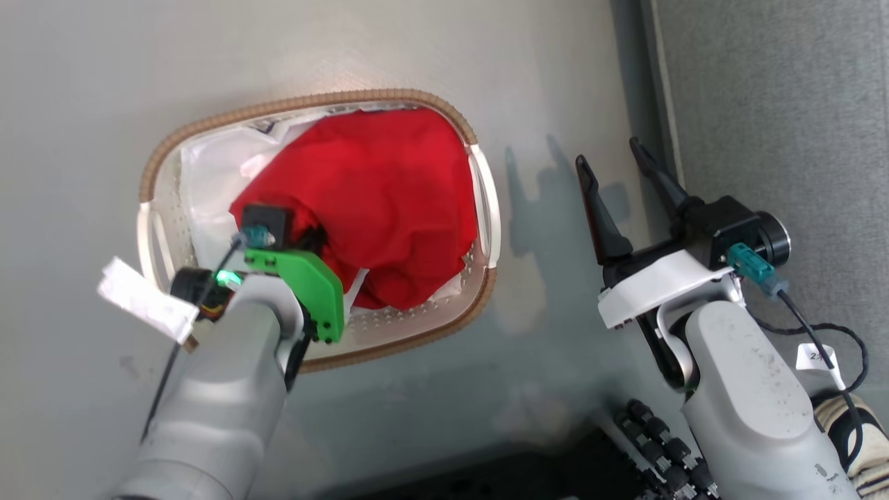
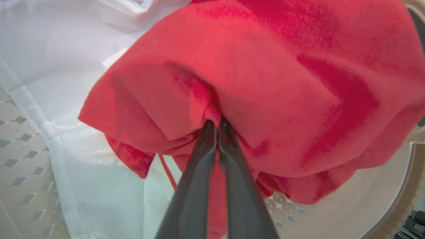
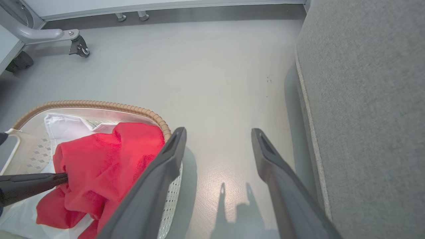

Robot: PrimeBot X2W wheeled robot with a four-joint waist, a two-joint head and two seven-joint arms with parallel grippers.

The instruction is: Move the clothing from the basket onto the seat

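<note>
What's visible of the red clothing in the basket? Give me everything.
The red clothing is soft, matte fabric crumpled into one heap with deep folds, filling the right part of the basket, over a white liner sheet. The left gripper is shut on a fold at its left edge, bunching it. A thin red cord hangs beneath.

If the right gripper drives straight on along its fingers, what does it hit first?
Probably the bare grey floor: the right gripper points between the white perforated basket with brown rim and the grey fabric sofa seat, though depth is unclear.
</note>
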